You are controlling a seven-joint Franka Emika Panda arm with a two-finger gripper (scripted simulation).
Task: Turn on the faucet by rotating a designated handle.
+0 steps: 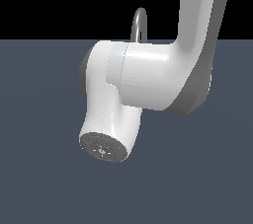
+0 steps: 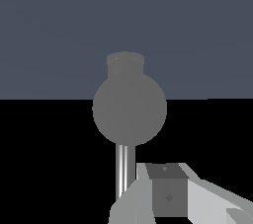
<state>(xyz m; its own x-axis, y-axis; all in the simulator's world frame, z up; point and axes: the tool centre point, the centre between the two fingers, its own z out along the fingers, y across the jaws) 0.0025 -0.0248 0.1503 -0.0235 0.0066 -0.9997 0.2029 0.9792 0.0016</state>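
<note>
Behind the arm (image 1: 163, 70), faucet (image 1: 140, 23).

One robot arm (image 1: 163, 75) fills most of the exterior view, with one round dark end cap (image 1: 102, 147) on the link facing the camera. One faucet (image 1: 140, 24) shows there, only as a single arched spout above the arm. The wrist view shows one grey round body (image 2: 129, 109) with one short collar (image 2: 125, 64), one thin metallic rod (image 2: 124, 171), and one end effector (image 2: 168, 196), of which both fingers are visible.
</note>
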